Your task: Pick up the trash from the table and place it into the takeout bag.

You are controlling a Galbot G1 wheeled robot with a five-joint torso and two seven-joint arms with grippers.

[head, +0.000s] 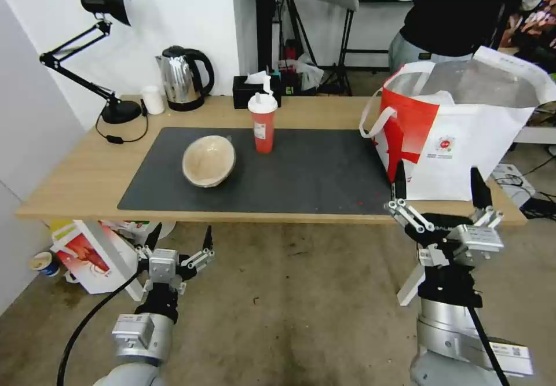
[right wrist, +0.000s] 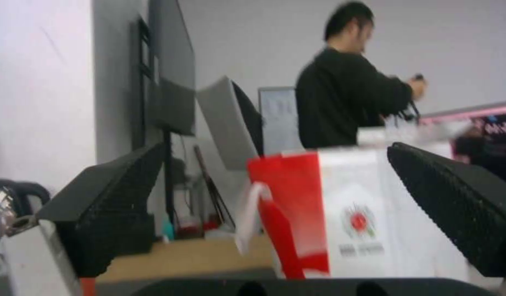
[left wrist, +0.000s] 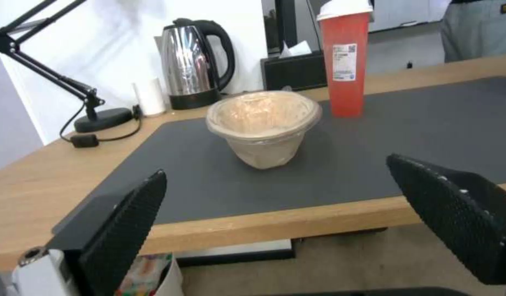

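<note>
A beige bowl [head: 209,161] [left wrist: 263,125] sits on the dark mat of the table [head: 75,172] [left wrist: 39,185], left of centre. Behind it and to the right stands a red drink cup [head: 263,122] [left wrist: 346,61] with a white lid. The takeout bag [head: 457,128] [right wrist: 346,213], white and red with strap handles and silvery lining, stands open at the table's right end. My left gripper [head: 180,240] [left wrist: 286,222] is open just in front of the table's front edge, facing the bowl. My right gripper [head: 438,182] [right wrist: 275,205] is open just in front of the bag.
Along the back edge stand a black desk lamp [head: 98,50], a small white cup [head: 153,100], a steel kettle [head: 184,78] and a black tissue box [head: 255,91]. A red-and-white box [head: 92,256] lies on the floor under the table's left end.
</note>
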